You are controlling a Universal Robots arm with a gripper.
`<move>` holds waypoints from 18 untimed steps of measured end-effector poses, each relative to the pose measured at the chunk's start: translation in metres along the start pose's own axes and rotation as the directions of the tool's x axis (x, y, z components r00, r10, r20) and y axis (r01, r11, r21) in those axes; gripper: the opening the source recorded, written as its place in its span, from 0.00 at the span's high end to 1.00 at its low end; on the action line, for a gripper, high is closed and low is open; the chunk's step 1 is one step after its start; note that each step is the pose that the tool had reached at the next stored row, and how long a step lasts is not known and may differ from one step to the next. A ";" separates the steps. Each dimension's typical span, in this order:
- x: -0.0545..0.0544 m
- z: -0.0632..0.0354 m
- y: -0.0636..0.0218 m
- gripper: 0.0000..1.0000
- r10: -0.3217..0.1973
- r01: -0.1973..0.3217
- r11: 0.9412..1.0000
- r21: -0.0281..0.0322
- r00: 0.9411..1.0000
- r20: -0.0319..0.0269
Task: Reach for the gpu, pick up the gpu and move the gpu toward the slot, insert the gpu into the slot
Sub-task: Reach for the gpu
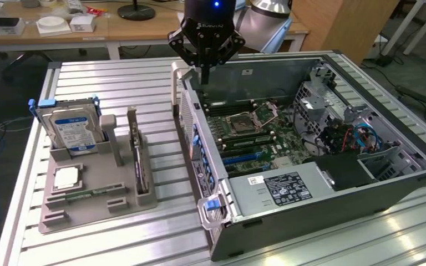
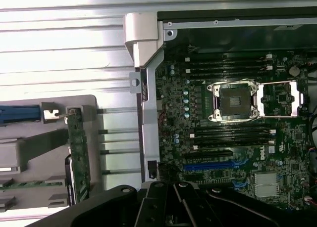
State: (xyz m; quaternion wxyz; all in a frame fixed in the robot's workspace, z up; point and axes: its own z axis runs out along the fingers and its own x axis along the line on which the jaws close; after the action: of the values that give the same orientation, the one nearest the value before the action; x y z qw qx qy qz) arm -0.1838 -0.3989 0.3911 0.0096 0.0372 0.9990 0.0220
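In the exterior view the arm hangs straight down over the far wall of the open computer case (image 1: 390,160). Its gripper (image 1: 204,77) is closed on nothing. The graphics card (image 1: 135,149) stands on edge in a grey holder (image 1: 95,208), well apart on the exterior view's left. In the wrist view the motherboard (image 2: 223,153) lies below, with the card beside the case.

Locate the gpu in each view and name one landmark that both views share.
Exterior view: the gpu stands on edge in the grey holder, on the exterior view's left of the computer case.
Wrist view: the gpu is seen edge-on in the grey holder, between the hard drive and the computer case.
Shared landmark: the CPU socket.
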 end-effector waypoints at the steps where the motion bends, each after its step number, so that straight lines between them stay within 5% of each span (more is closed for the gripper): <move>1: 0.001 0.0000 0.0000 0.90 0.000 0.000 1.000 0.000 1.000 0.000; 18: 0.010 0.0002 -0.0008 0.90 0.000 0.000 1.000 0.000 1.000 -0.001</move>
State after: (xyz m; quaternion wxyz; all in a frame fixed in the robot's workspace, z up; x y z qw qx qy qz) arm -0.1940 -0.3989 0.3907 0.0090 0.0373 0.9990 0.0220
